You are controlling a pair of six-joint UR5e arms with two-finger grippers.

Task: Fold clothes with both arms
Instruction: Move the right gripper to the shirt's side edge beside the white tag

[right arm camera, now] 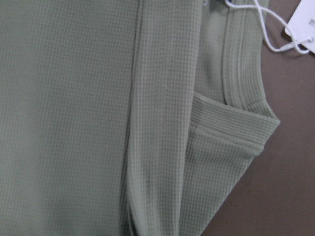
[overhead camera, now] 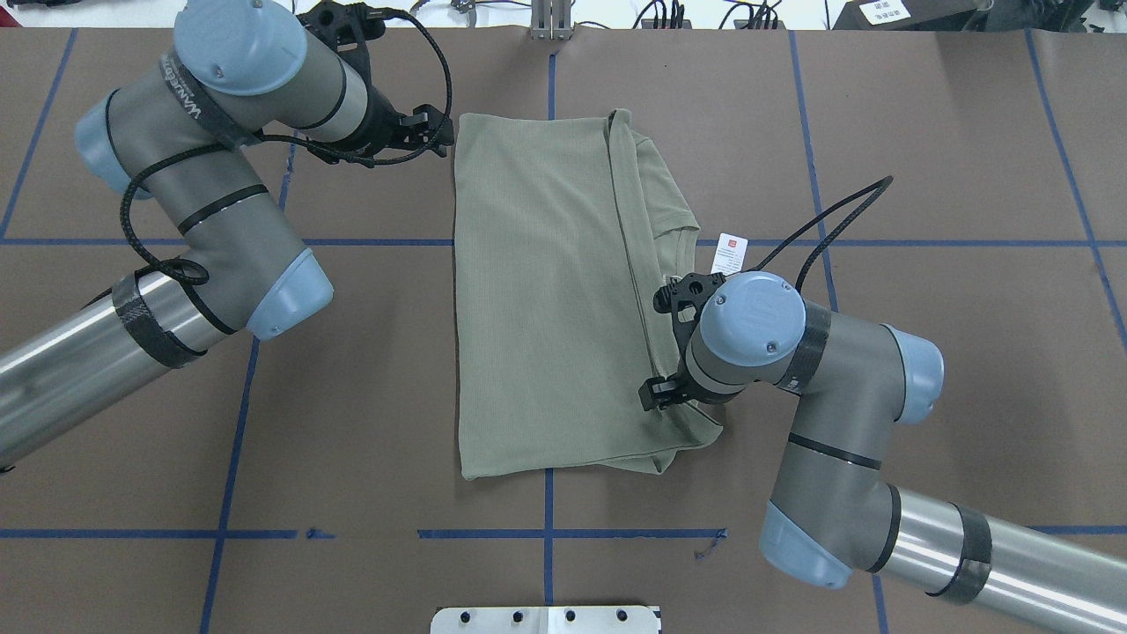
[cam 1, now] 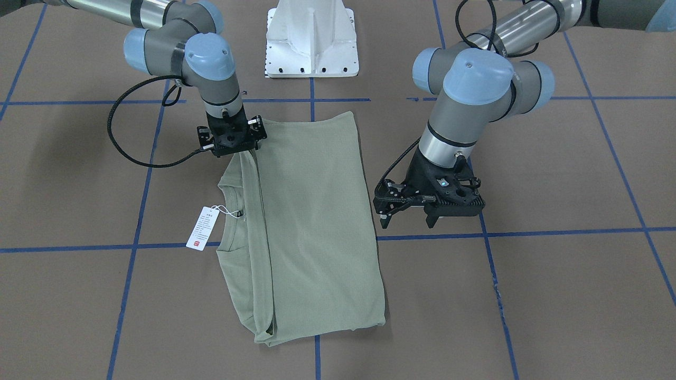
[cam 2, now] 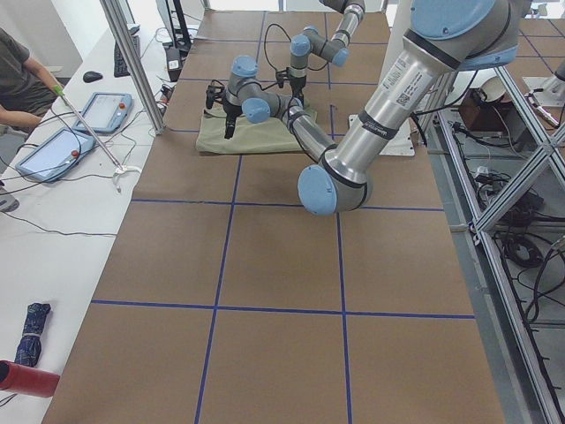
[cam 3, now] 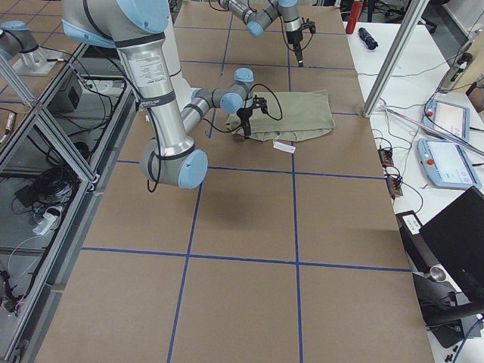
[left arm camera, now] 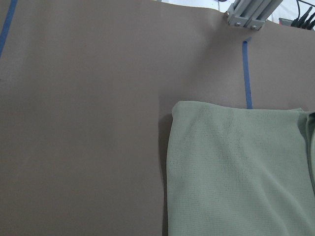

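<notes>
The pale sage-green shirt (cam 1: 311,221) lies folded lengthwise into a long rectangle on the brown table, also in the overhead view (overhead camera: 546,299). Its collar (cam 1: 232,206) and white hang tag (cam 1: 203,228) show on the side toward my right arm. My right gripper (cam 1: 232,145) points down onto the shirt's near corner by the fold, and it is open. The right wrist view shows the fold and collar (right arm camera: 231,73) close up. My left gripper (cam 1: 406,221) is open and empty, hovering beside the shirt's opposite edge, near the far corner (left arm camera: 187,113).
The white pedestal base (cam 1: 311,39) stands at the robot's side of the table. Blue tape lines (cam 1: 554,232) grid the brown surface. An operators' bench with tablets (cam 2: 106,110) and a metal post (cam 2: 132,62) lie beyond the far edge.
</notes>
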